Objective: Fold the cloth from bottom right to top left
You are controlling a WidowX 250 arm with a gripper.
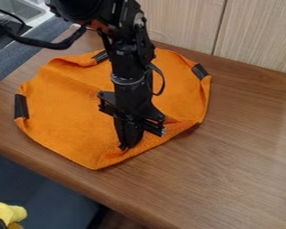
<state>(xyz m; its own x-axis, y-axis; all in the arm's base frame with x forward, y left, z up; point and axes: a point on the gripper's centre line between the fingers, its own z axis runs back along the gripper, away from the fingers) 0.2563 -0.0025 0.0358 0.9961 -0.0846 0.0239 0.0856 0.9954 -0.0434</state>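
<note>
An orange cloth [65,112] lies spread on the wooden surface, with dark patches along its left, top and upper right edges. My gripper [123,146] points down at the lower part of the cloth, a little inside its lower right edge. Creases run through the fabric around the gripper and toward the right corner. The top left edge is slightly curled over. My arm comes down from the top and hides a strip through the middle of the cloth.
The brown table [241,156] extends to the right and front, with its front edge running diagonally below the cloth. A pale wood panel [258,36] stands behind. A sink [20,9] is at the upper left, and a yellow plush toy [5,212] is at the lower left.
</note>
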